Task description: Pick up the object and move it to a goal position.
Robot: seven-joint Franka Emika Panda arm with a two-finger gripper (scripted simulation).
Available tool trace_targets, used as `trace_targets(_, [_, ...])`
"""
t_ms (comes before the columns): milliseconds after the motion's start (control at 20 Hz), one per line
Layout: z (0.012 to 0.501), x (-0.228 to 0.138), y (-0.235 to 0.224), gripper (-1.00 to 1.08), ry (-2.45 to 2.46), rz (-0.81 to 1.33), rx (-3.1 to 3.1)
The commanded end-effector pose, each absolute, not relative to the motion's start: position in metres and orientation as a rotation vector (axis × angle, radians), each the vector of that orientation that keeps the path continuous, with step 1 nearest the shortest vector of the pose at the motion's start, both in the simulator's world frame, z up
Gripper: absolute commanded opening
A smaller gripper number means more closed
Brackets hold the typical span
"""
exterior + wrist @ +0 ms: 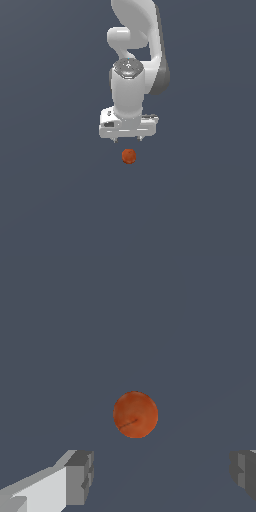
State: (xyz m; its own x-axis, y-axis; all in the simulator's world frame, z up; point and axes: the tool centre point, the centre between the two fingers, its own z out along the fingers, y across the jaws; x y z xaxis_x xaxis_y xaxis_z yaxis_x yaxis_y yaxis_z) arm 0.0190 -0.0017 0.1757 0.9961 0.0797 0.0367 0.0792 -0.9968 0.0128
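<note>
Ball [129, 156]: small, orange-red, slightly bumpy skin, one short dark crease visible on it in the wrist view [135, 414]. It sits on the flat grey-blue bench [50, 200], free of any contact. In the exterior view it lies just below the end effector [129, 139], roughly in line with the middle of the white bar, with a clear gap of bench between them.

End effector: jaws spread wide. In the wrist view the two grey fingertips [80, 477] stand far apart near opposite edges of the picture, and the ball appears between them but beyond their tips, touching neither. Nothing is held. The ball is much narrower than the gap between the fingers.

Arm [131, 90]: white, with grey joint sections, its last link pointing straight down over the ball in the exterior view, the upper links running out of the picture at the top.
</note>
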Motion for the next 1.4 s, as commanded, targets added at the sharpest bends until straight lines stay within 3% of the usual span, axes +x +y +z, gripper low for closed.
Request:
trace_targets(0, [0.173,0.019,-0.002,1.0,0.17,0.055,3.124])
trace_targets(1350, [0.107,0.022,0.003,1.0,1.161,0.003,2.913])
